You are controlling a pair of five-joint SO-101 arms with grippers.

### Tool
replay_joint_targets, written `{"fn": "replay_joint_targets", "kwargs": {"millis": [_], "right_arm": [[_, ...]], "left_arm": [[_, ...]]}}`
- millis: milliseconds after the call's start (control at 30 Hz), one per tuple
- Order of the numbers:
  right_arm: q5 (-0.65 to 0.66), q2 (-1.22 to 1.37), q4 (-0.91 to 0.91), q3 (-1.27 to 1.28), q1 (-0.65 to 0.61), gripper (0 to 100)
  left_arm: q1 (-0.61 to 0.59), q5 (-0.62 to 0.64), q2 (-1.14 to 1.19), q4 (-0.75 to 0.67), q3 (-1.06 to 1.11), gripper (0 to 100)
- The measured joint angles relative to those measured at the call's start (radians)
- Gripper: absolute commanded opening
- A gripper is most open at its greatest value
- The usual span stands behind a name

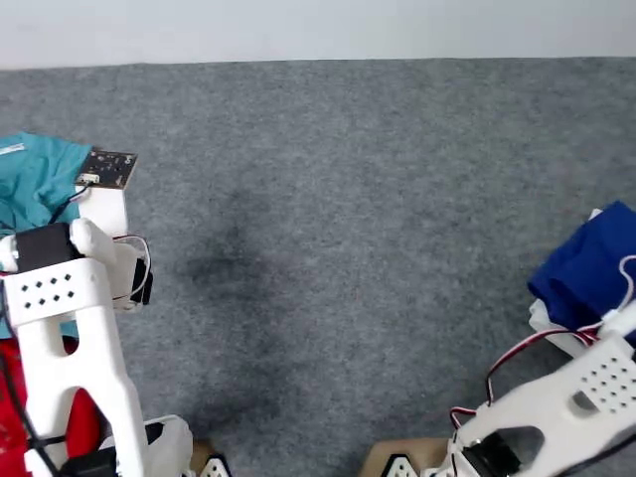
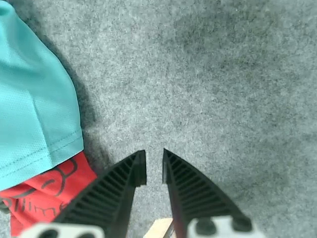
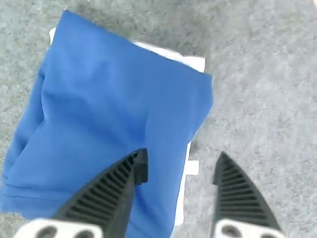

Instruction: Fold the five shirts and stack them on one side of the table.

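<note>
Shirts first: I count three for sure, one teal, one red, one blue, plus a white layer I can't identify. The teal shirt (image 1: 35, 184) is loose and unfolded at the left edge of the table. The red shirt (image 2: 44, 193) sits right against it, with its edge tucked under the teal hem; it has some dark print on it. Over on the right edge, the blue shirt (image 3: 109, 114) is folded into a neat block lying on top of the white layer (image 3: 190, 62), which peeks out at one corner and along one side. It could be another folded shirt, no way to tell.

Two arms, one per side. The left arm (image 1: 70, 328) stands beside the teal and red pile. The left gripper (image 2: 154, 168) hangs over bare grey felt (image 1: 348, 199) just next to the red shirt, with its jaws only a sliver apart and nothing between them. The right arm (image 1: 576, 397) comes in from the lower right corner. The right gripper (image 3: 181, 168) is spread wide and empty above the edge of the blue stack, with one finger (image 3: 131, 173) over the blue fabric and the other over the felt.
</note>
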Motion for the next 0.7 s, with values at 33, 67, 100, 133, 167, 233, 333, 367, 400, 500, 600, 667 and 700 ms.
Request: {"fn": "replay_joint_targets", "kwargs": {"millis": [33, 67, 100, 133, 167, 233, 333, 367, 400, 500, 600, 667, 700], "right_arm": [[0.000, 0.000, 0.000, 0.000, -0.003, 6.5], [0.000, 0.008, 0.002, 0.000, -0.005, 3.3], [0.000, 0.020, 0.002, -0.002, -0.005, 0.9], [0.000, 0.041, 0.002, -0.009, -0.005, 0.9], [0.000, 0.068, 0.002, -0.014, -0.005, 1.3], [0.000, 0.124, -0.006, -0.014, -0.005, 1.3], [0.000, 0.218, -0.052, -0.014, 0.002, 1.3], [0.000, 0.252, -0.080, -0.014, 0.006, 1.3], [0.000, 0.284, -0.112, -0.014, 0.014, 1.3], [0.000, 0.347, -0.183, -0.014, 0.031, 1.3], [0.000, 0.351, -0.190, -0.021, 0.029, 1.3], [0.000, 0.351, -0.155, -0.058, 0.026, 1.3], [0.000, 0.350, -0.126, -0.083, 0.025, 1.3]], "left_arm": [[0.000, 0.000, 0.000, 0.000, 0.000, 7], [0.000, 0.000, 0.000, 0.000, 0.000, 7], [0.000, 0.000, 0.000, 0.000, 0.000, 7], [0.000, 0.000, 0.000, -0.002, 0.000, 7], [0.000, 0.000, 0.000, -0.003, 0.000, 7], [0.000, 0.000, 0.000, -0.005, 0.000, 7], [0.000, 0.000, 0.000, -0.005, 0.000, 7], [0.000, 0.000, 0.000, -0.005, 0.000, 7], [0.000, 0.000, 0.000, -0.005, 0.000, 7], [0.000, 0.000, 0.000, -0.005, 0.000, 7], [0.000, 0.000, 0.000, -0.005, 0.000, 7], [0.000, 0.000, 0.000, -0.005, 0.000, 7], [0.000, 0.000, 0.000, -0.005, 0.000, 7]]}}
